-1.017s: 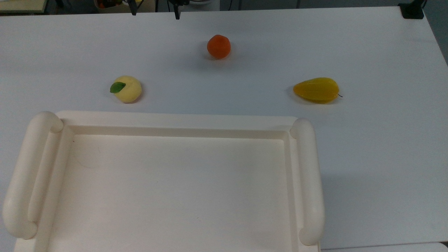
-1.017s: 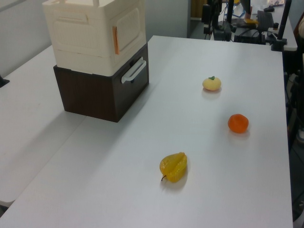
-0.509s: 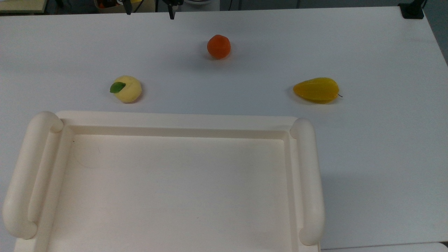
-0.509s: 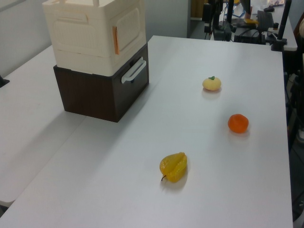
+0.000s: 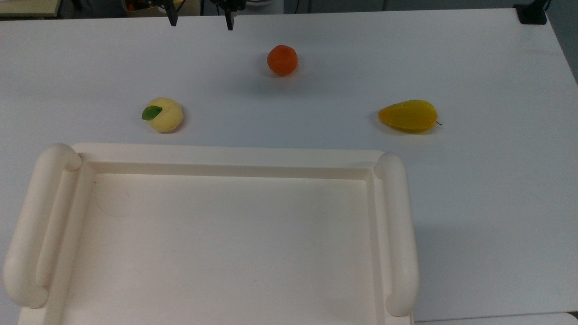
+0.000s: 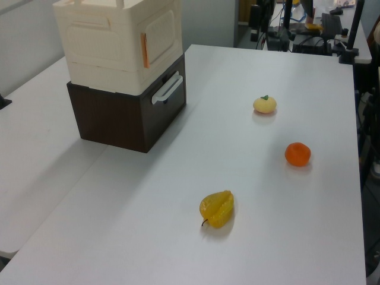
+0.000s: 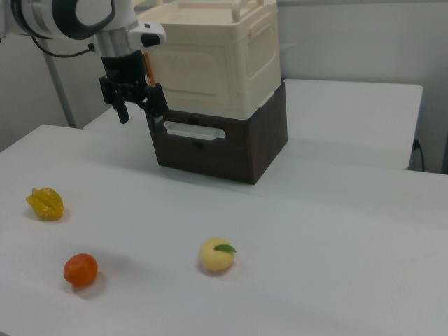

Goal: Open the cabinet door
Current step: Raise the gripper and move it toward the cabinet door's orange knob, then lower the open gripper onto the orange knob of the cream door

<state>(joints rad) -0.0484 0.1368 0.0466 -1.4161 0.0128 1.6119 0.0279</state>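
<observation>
The cream-white cabinet point(image 7: 224, 63) sits on a dark brown drawer box point(image 7: 231, 150). Its rimmed top point(image 5: 226, 243) with tube rails takes up the lower part of the top view. The cabinet door point(image 6: 159, 35) lies flat against the cabinet's front, with an orange strip point(image 6: 143, 50) along one edge. In the right view my gripper point(image 7: 142, 114) hangs open just in front of the door's point(image 7: 192, 73) left edge, holding nothing. In the top view its two dark fingertips point(image 5: 172, 20) poke in at the upper edge, wide apart, gripper point(image 5: 201, 21).
On the white table point(image 5: 474, 180) lie a yellow peach with a green leaf point(image 5: 164, 115), an orange point(image 5: 282, 59) and a yellow starfruit point(image 5: 408, 116). The drawer box has a white handle point(image 7: 194, 130) below the gripper. Dark equipment point(image 6: 309, 35) stands past the table's far end.
In the top view the fingertips shifted slightly left, then back right and a little further into view. The cabinet and the fruits have not moved.
</observation>
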